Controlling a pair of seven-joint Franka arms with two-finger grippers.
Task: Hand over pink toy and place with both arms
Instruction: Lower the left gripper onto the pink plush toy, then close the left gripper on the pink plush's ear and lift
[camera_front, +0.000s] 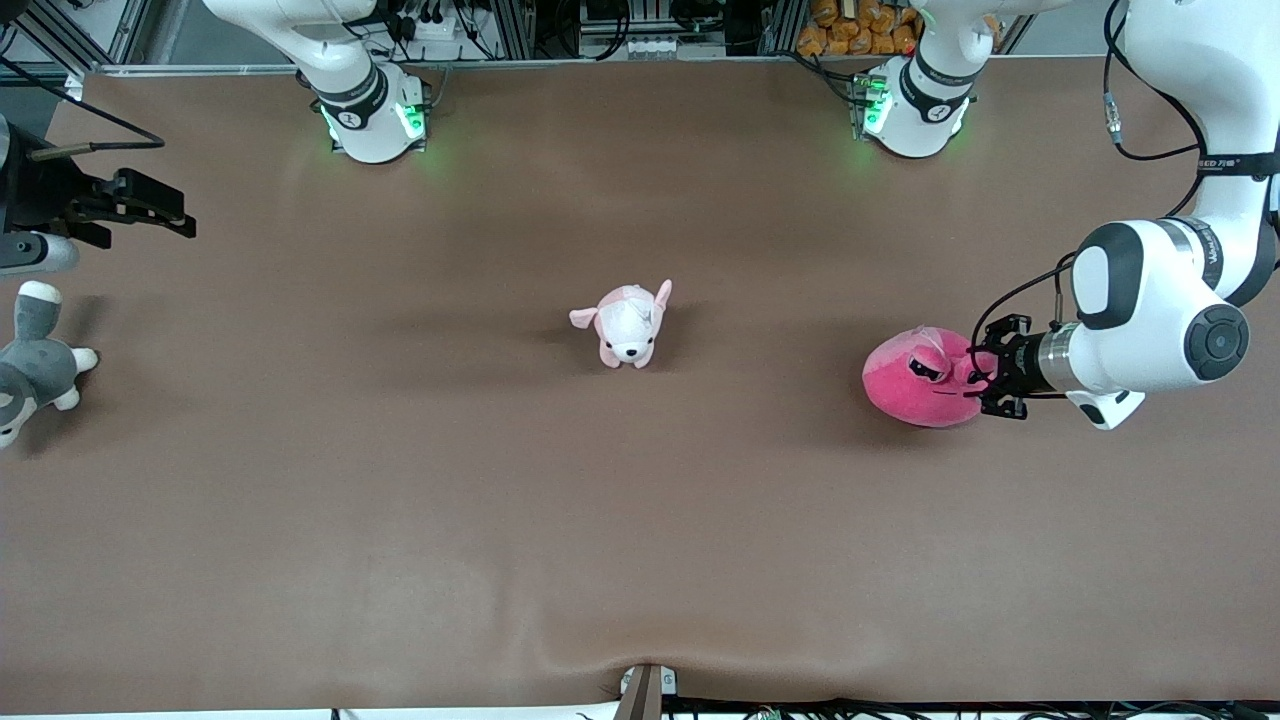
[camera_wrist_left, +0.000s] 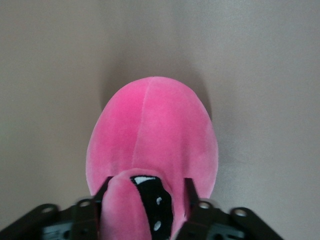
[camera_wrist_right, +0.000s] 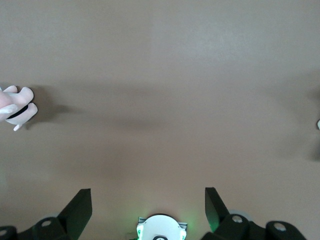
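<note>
The pink toy (camera_front: 915, 385) is about to be pinched at one stalk eye by the left gripper (camera_front: 985, 380). A deeper hold on the body should be secured before lifting. The right gripper (camera_front: 150, 210), spread wide, is kept waiting at its end of the table.

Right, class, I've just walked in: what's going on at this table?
The left gripper is at the pink toy on the table, its fingers either side of one eye stalk. The right gripper waits open near the grey plush. A small puppy plush sits mid-table. No handover yet.
</note>
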